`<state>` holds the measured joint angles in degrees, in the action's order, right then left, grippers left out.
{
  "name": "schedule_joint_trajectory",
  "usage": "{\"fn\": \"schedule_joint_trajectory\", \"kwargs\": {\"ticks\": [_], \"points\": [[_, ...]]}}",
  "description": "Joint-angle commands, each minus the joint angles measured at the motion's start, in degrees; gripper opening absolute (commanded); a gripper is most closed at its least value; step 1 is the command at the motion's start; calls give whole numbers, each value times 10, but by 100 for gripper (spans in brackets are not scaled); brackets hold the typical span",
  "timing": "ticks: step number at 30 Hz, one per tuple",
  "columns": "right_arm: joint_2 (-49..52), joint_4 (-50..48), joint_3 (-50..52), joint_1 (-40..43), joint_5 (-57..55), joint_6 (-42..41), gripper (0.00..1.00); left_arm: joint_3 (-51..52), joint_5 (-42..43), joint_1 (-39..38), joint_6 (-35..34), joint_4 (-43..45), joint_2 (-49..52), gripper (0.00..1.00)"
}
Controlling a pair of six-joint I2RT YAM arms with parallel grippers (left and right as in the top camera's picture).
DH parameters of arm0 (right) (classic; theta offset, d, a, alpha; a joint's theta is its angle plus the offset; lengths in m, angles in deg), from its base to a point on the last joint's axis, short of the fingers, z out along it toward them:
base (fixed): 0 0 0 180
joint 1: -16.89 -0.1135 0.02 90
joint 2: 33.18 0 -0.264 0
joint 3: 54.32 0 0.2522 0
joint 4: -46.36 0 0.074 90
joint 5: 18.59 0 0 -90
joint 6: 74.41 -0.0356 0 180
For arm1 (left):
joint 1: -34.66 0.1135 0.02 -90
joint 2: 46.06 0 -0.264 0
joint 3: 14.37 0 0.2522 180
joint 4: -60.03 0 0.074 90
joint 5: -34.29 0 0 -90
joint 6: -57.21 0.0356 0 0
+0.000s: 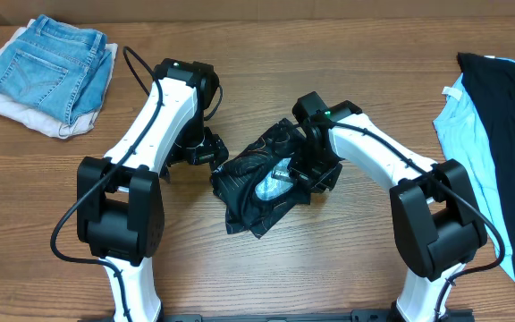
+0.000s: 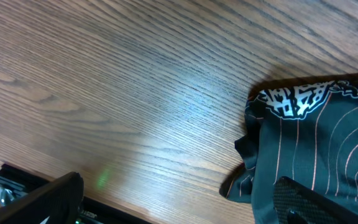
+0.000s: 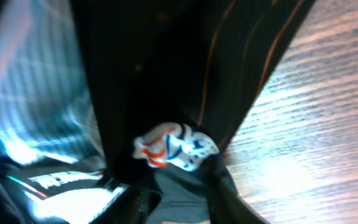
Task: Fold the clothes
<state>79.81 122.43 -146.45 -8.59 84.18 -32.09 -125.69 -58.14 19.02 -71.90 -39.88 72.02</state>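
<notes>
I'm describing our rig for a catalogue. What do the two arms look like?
The left arm and right arm match. Each has smooth white link shells between bulky black joint housings. A thin black cable loops loosely alongside each one, and a small green light glows on a black joint of each.

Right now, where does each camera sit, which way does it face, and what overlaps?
Overhead: above the table, looking straight down; left arm and right arm flank the crumpled jersey.
Left wrist: low on the left arm, facing across wood to the jersey's edge; left fingers at the bottom edge.
Right wrist: pressed close to jersey fabric; own fingers unclear.
Shared: all three show the jersey.
</notes>
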Motion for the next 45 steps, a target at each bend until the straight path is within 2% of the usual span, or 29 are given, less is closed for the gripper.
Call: {"fn": "schedule_joint_trajectory", "kwargs": {"ticks": [1,11,13,17,19,23,27,28,29,32,40,45], "points": [[-3,20,-5,3,-14,-6,23,-9,-12,4,10,0,-8,100],[-5,79,-10,3,-56,-6,4,-8,-12,4,10,7,-8,100],[-5,76,-10,3,-52,-6,4,-8,-11,4,10,7,-8,100],[-7,64,-14,3,-25,-3,6,-7,-12,3,10,7,-8,100],[-13,64,-18,3,-23,-1,11,-6,-12,3,10,7,-8,100],[-35,57,-21,3,-23,-1,31,1,-12,3,10,10,-8,100],[-37,38,-20,3,-20,12,39,11,-11,3,10,20,-8,100],[-37,30,-18,3,-19,17,46,15,-11,3,10,23,-8,100],[-37,23,-16,3,-15,21,48,19,-9,3,10,26,-8,100],[-36,-14,-9,3,7,34,48,32,-9,3,10,33,-8,100],[-36,-32,-4,3,19,31,47,46,-9,3,10,38,-8,100],[-36,-53,27,3,19,24,39,46,-7,3,10,39,-8,100]]}}
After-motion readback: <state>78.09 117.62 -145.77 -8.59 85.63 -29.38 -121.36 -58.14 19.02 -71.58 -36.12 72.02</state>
